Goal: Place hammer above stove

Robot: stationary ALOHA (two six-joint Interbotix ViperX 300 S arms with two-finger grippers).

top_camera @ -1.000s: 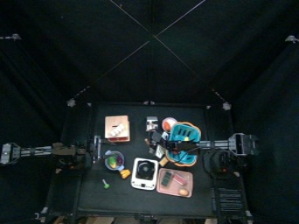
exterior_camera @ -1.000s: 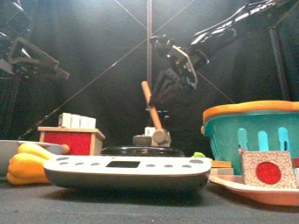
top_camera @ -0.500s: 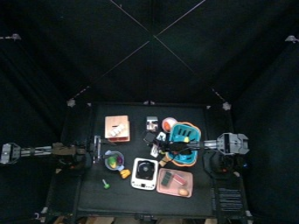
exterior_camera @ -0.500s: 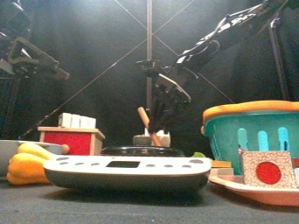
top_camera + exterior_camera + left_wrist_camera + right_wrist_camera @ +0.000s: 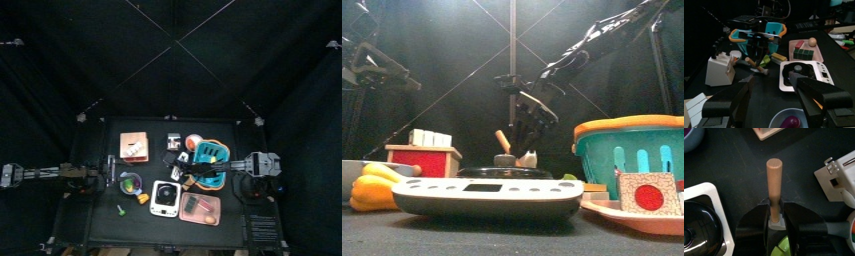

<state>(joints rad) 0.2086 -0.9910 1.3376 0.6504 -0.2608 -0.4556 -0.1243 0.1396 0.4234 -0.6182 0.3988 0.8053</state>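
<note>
— Behind the stove (image 5: 489,196), what is the right gripper (image 5: 776,217) doing?
— Its jaws pinch the hammer (image 5: 773,185) by the head end, handle tilted up, low over the table just past the white slab.
— And the containers?
— A teal basket (image 5: 636,150) with an orange rim stands at the right; its contents can't be made out. The pink tray (image 5: 811,52) holds a red block, a green block and a small egg-like piece. The blue-grey bowl (image 5: 791,121) has something dark inside.
— The left gripper (image 5: 774,100)?
— Jaws spread, resting at the table's left.

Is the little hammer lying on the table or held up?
Held up: the right gripper clamps the hammer near its head, handle tilted above the table.
</note>
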